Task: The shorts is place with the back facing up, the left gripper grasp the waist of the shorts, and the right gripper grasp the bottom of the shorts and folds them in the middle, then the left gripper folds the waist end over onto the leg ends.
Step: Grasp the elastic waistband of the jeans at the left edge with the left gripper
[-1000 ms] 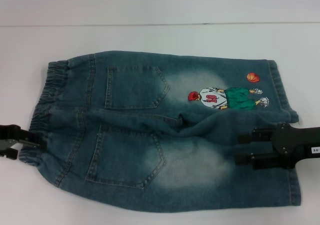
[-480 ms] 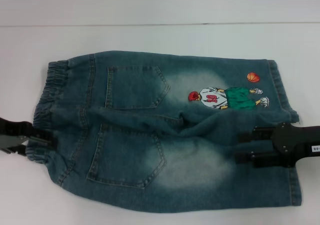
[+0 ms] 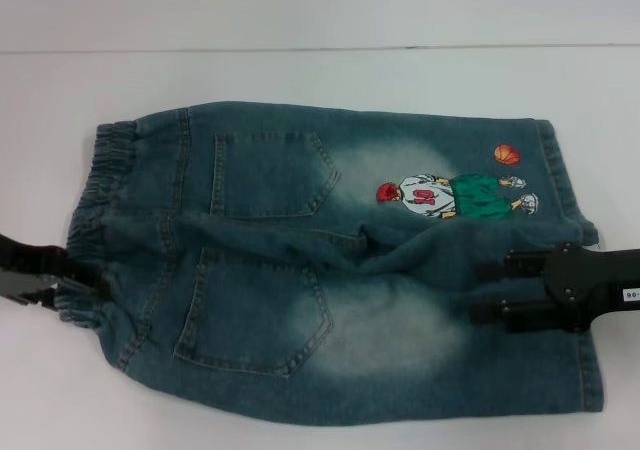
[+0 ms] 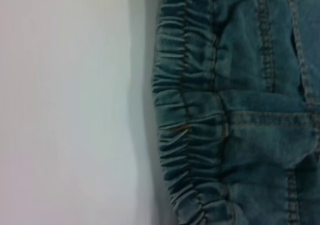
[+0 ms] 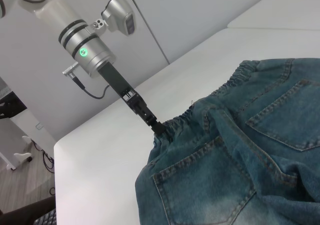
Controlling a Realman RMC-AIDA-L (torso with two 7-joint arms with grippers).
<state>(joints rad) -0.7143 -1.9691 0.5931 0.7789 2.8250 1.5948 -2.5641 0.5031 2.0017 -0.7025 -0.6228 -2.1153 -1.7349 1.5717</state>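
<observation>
The blue denim shorts (image 3: 330, 270) lie flat with both back pockets up, the elastic waist (image 3: 95, 205) to my left and the leg ends (image 3: 580, 370) to my right. A cartoon patch (image 3: 455, 195) marks the far leg. My left gripper (image 3: 70, 285) sits at the near end of the waistband and touches its edge; in the right wrist view the left gripper (image 5: 159, 127) meets the gathered waistband (image 5: 200, 112). My right gripper (image 3: 490, 290) stands open over the near leg, close to its hem, with both fingers clear of the denim.
The white table (image 3: 320, 75) runs around the shorts, with bare surface behind them and to the left. Its far edge (image 3: 320, 48) meets a pale wall. The left wrist view shows the waistband (image 4: 190, 115) beside bare table (image 4: 65, 105).
My left gripper has slid to the right, pushing the near end of the waistband with it. The right gripper and the rest of the shorts have stayed where they were.
</observation>
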